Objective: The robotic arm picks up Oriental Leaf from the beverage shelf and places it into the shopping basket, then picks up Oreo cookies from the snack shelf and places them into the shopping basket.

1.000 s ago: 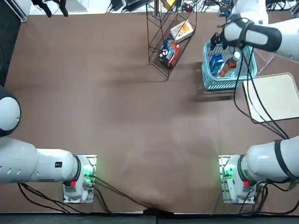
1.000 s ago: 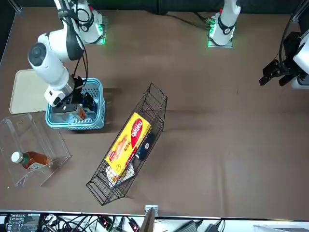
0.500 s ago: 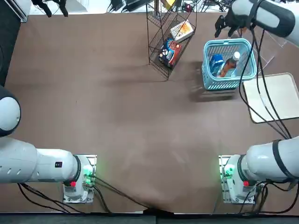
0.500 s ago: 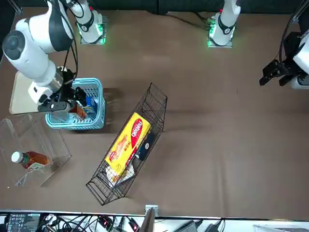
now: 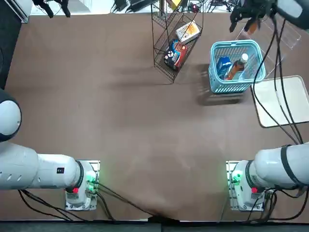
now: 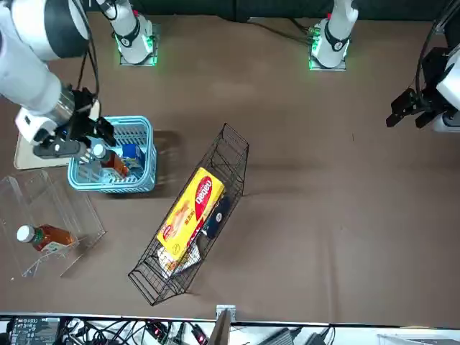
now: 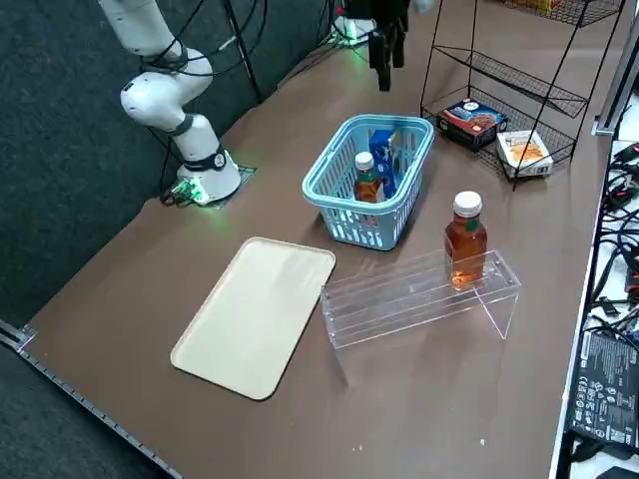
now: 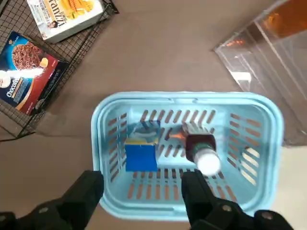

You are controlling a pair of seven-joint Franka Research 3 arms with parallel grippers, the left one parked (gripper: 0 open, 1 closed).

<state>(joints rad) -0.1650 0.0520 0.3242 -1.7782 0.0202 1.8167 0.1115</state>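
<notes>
The right tool (image 8: 143, 178), fingers apart, hangs above the blue basket (image 8: 186, 98). In the top view's upper right, the basket holds a tea bottle (image 5: 236, 66) and a blue pack (image 5: 223, 66).

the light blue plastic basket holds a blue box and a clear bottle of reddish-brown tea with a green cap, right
Not quite: the cap is white, as the right side view shows. The light blue plastic basket does hold a blue box and a clear bottle of reddish-brown tea.

White-capped tea btl (image 7: 366, 184), tilted, blue Oreo pk (image 7: 385, 160) alongside, both in bskt (image 7: 364, 229)
</notes>
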